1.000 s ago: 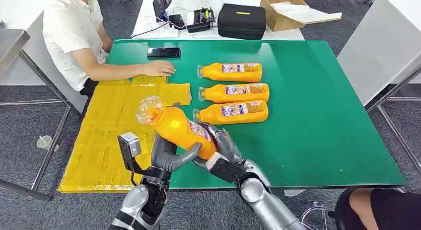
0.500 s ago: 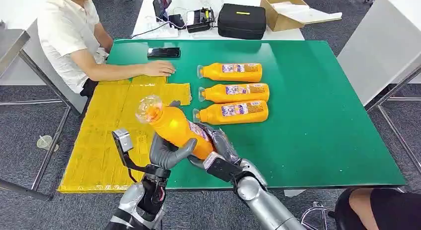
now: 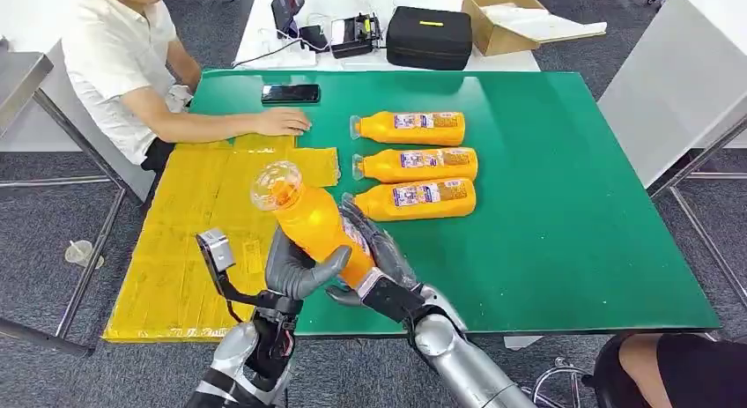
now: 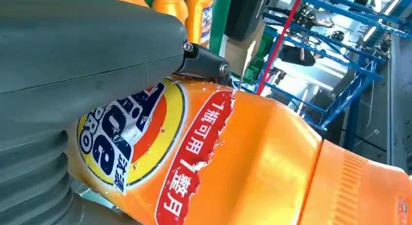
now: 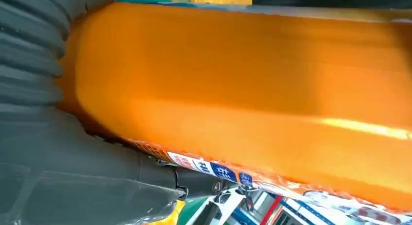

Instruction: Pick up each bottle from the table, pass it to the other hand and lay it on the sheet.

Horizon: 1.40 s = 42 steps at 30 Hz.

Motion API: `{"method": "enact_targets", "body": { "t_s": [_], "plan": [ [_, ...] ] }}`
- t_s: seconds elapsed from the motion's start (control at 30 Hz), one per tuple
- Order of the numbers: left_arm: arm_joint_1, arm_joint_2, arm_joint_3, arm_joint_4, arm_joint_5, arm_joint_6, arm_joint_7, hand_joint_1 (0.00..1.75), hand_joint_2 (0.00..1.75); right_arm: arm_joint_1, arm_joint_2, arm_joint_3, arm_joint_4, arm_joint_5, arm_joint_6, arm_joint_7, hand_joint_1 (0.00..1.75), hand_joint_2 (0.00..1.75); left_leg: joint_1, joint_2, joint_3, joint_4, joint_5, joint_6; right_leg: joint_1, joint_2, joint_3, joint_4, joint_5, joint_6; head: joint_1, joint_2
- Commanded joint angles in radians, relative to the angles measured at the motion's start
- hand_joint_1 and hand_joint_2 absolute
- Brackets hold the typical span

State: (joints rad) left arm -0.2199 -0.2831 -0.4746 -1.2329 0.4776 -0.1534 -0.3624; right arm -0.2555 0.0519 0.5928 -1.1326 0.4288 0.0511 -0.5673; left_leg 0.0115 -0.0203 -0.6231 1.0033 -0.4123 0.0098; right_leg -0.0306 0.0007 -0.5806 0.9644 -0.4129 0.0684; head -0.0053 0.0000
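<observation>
An orange bottle (image 3: 310, 221) with a clear cap is held tilted above the table's front edge, cap toward the yellow sheet (image 3: 198, 241). My left hand (image 3: 295, 269) grips its lower body, thumb wrapped across the front. From the other side my right hand (image 3: 377, 254) has opened to let it go, fingers lying up along its labelled side. The left wrist view has the bottle's label (image 4: 145, 137) pressed against my left hand (image 4: 73, 64). In the right wrist view my right hand (image 5: 73, 176) lies along the bottle (image 5: 243, 79). Three more orange bottles (image 3: 414, 165) lie in a row on the green table (image 3: 564, 223).
A person sits at the table's far left with a hand (image 3: 282, 122) resting at the sheet's far edge. A black phone (image 3: 290, 92) lies beyond it. A black case (image 3: 429, 36) and a cardboard box (image 3: 502, 20) stand behind the table. Someone's knee (image 3: 669, 373) is at the bottom right.
The bottle has tipped more upright and its cap has risen a little. My left hand has closed higher around the bottle, and my right hand's fingers now stretch further up its side.
</observation>
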Motion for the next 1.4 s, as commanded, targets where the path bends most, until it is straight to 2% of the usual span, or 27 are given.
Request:
{"method": "enact_targets", "body": {
  "t_s": [0.03, 0.13, 0.23, 0.27, 0.3, 0.33, 0.5, 0.53, 0.57, 0.67, 0.7, 0.77, 0.8, 1.0, 1.07, 1.13, 1.2, 1.23, 1.27, 1.33, 1.4],
  "plan": [
    [-0.032, 0.006, -0.027, 0.006, -0.036, 0.045, -0.022, 1.75, 1.75, -0.008, 0.014, 0.000, 0.030, -0.012, -0.006, 0.002, 0.00, 1.75, 0.001, 0.002, 0.004, 0.001, -0.002, 0.000, 0.002, 0.000, 0.005, 0.000, -0.002, -0.004, 0.000, 0.000],
    [-0.040, 0.006, -0.033, -0.003, -0.121, 0.132, -0.055, 1.75, 1.75, 0.009, 0.020, -0.005, 0.011, -0.017, -0.021, 0.009, 0.00, 1.75, 0.000, 0.001, 0.002, 0.000, -0.001, 0.000, 0.001, 0.000, 0.002, 0.000, -0.001, -0.003, 0.000, 0.000],
    [-0.049, 0.015, -0.029, 0.001, -0.253, 0.266, -0.078, 1.75, 1.75, 0.049, 0.023, -0.039, -0.026, 0.007, -0.127, -0.008, 0.00, 1.75, 0.001, 0.000, 0.002, 0.000, -0.001, 0.000, 0.001, -0.002, 0.003, 0.000, -0.001, -0.003, 0.000, 0.000],
    [-0.048, 0.020, -0.021, -0.004, -0.297, 0.307, -0.090, 1.75, 1.75, 0.076, 0.032, -0.082, -0.062, 0.058, -0.278, -0.043, 0.00, 1.75, 0.001, 0.000, 0.003, 0.001, -0.002, 0.000, 0.002, -0.001, 0.004, 0.000, -0.002, -0.004, 0.000, 0.000],
    [-0.044, 0.023, -0.016, -0.011, -0.314, 0.323, -0.094, 1.75, 1.75, 0.084, 0.031, -0.099, -0.077, 0.119, -0.384, -0.044, 0.00, 1.75, 0.001, 0.001, 0.005, 0.001, -0.002, 0.000, 0.002, -0.001, 0.005, 0.001, -0.003, -0.005, 0.000, 0.000],
    [-0.030, 0.034, -0.004, -0.034, -0.341, 0.354, -0.099, 1.75, 1.75, 0.103, 0.035, -0.148, -0.109, 0.174, -0.547, -0.036, 0.00, 1.75, 0.001, -0.001, 0.002, 0.000, -0.001, 0.000, 0.001, -0.002, 0.003, 0.000, -0.002, -0.003, 0.000, 0.000],
    [-0.022, 0.101, 0.017, -0.054, -0.604, 0.633, -0.142, 1.75, 1.75, 0.165, 0.011, -0.329, -0.246, 0.109, -0.742, -0.064, 0.00, 1.75, 0.000, 0.001, 0.003, 0.000, -0.002, 0.000, 0.000, 0.000, 0.003, 0.000, -0.002, -0.003, 0.000, 0.000],
    [-0.023, 0.104, 0.022, -0.054, -0.622, 0.650, -0.142, 1.75, 1.75, 0.173, 0.016, -0.349, -0.268, 0.094, -0.749, -0.096, 0.00, 1.75, 0.000, 0.002, 0.004, 0.000, -0.002, 0.000, 0.001, 0.000, 0.005, 0.000, -0.002, -0.004, 0.000, 0.000],
    [-0.030, 0.111, 0.028, -0.057, -0.649, 0.670, -0.143, 1.75, 1.75, 0.198, 0.046, -0.413, -0.368, 0.123, -0.749, -0.131, 0.00, 1.75, 0.000, 0.000, 0.002, -0.001, -0.001, 0.000, 0.000, -0.001, 0.003, -0.001, -0.001, -0.003, 0.000, 0.000],
    [-0.050, 0.127, 0.026, -0.067, -0.724, 0.707, -0.118, 1.75, 1.75, 0.234, 0.098, -0.481, -0.573, 0.155, -0.749, -0.131, 0.00, 1.75, 0.000, 0.001, 0.000, 0.002, -0.002, -0.001, 0.000, -0.001, 0.000, 0.004, -0.003, -0.005, 0.000, 0.000],
    [-0.052, 0.129, 0.024, -0.066, -0.748, 0.721, -0.110, 1.75, 1.75, 0.237, 0.102, -0.483, -0.591, 0.148, -0.749, -0.131, 0.00, 1.75, -0.001, 0.000, -0.001, 0.001, 0.000, 0.000, 0.000, -0.002, -0.001, 0.002, -0.001, -0.003, 0.000, 0.000],
    [-0.078, 0.152, 0.013, -0.031, -0.999, 0.818, -0.006, 1.75, 1.75, 0.241, 0.138, -0.513, -0.699, 0.083, -0.749, -0.131, 0.00, 1.75, 0.000, 0.002, 0.001, 0.003, -0.003, -0.001, 0.001, 0.000, 0.001, 0.004, -0.003, -0.005, 0.000, 0.000],
    [-0.083, 0.155, 0.018, -0.021, -1.060, 0.821, 0.032, 1.75, 1.75, 0.242, 0.144, -0.515, -0.711, 0.055, -0.749, -0.131, 0.00, 1.75, -0.001, 0.002, 0.000, 0.002, -0.002, -0.001, 0.000, 0.000, -0.001, 0.003, -0.002, -0.004, 0.000, 0.000],
    [-0.083, 0.155, 0.018, -0.021, -1.060, 0.821, 0.032, 1.75, 1.75, 0.242, 0.144, -0.515, -0.711, 0.055, -0.749, -0.131, 0.00, 1.75, 0.000, 0.001, 0.002, 0.000, -0.001, 0.000, 0.001, 0.000, 0.002, 0.000, -0.001, -0.003, 0.000, 0.000],
    [-0.109, 0.171, 0.021, 0.056, -1.289, 0.808, 0.163, 1.75, 1.75, 0.247, 0.135, -0.500, -0.707, -0.036, -0.749, -0.131, 0.00, 1.75, 0.000, 0.002, 0.002, 0.000, -0.001, 0.000, 0.001, 0.000, 0.002, 0.000, -0.001, -0.004, 0.000, 0.000],
    [-0.132, 0.175, 0.020, 0.127, -1.442, 0.751, 0.252, 1.75, 1.75, 0.259, 0.111, -0.493, -0.679, -0.060, -0.749, -0.131, 0.00, 1.75, 0.000, 0.001, 0.003, -0.001, -0.001, 0.000, 0.001, -0.001, 0.003, -0.001, -0.001, -0.003, 0.000, 0.000],
    [-0.151, 0.179, 0.009, 0.165, -1.476, 0.716, 0.268, 1.75, 1.75, 0.258, 0.123, -0.486, -0.655, -0.048, -0.749, -0.131, 0.00, 1.75, 0.000, 0.000, 0.004, -0.002, 0.000, 0.000, 0.001, -0.001, 0.004, -0.002, 0.000, -0.003, 0.000, 0.000],
    [-0.158, 0.186, 0.009, 0.192, -1.488, 0.713, 0.269, 1.75, 1.75, 0.242, 0.121, -0.505, -0.669, -0.031, -0.714, -0.092, 0.00, 1.75, 0.001, 0.001, 0.006, -0.002, -0.001, 0.000, 0.002, -0.001, 0.006, -0.002, -0.001, -0.005, 0.000, 0.000],
    [-0.170, 0.178, 0.001, 0.206, -1.516, 0.702, 0.284, 1.75, 1.75, 0.257, 0.121, -0.482, -0.633, -0.050, -0.749, -0.131, 0.00, 1.75, 0.001, 0.001, 0.006, -0.001, -0.001, 0.000, 0.002, -0.001, 0.006, -0.002, -0.001, -0.005, 0.000, 0.000],
    [-0.226, 0.173, -0.011, 0.323, -1.580, 0.577, 0.332, 1.75, 1.75, 0.244, 0.095, -0.442, -0.561, -0.098, -0.749, -0.131, 0.00, 1.75, 0.001, 0.002, 0.005, -0.001, -0.001, 0.000, 0.002, 0.000, 0.005, -0.001, -0.001, -0.005, 0.000, 0.000],
    [-0.263, 0.164, -0.014, 0.401, -1.550, 0.478, 0.320, 1.75, 1.75, 0.239, 0.076, -0.412, -0.525, -0.121, -0.749, -0.131, 0.00, 1.75, 0.001, 0.002, 0.006, -0.001, -0.001, 0.000, 0.002, 0.000, 0.006, -0.002, -0.001, -0.005, 0.000, 0.000]
  ]
}}
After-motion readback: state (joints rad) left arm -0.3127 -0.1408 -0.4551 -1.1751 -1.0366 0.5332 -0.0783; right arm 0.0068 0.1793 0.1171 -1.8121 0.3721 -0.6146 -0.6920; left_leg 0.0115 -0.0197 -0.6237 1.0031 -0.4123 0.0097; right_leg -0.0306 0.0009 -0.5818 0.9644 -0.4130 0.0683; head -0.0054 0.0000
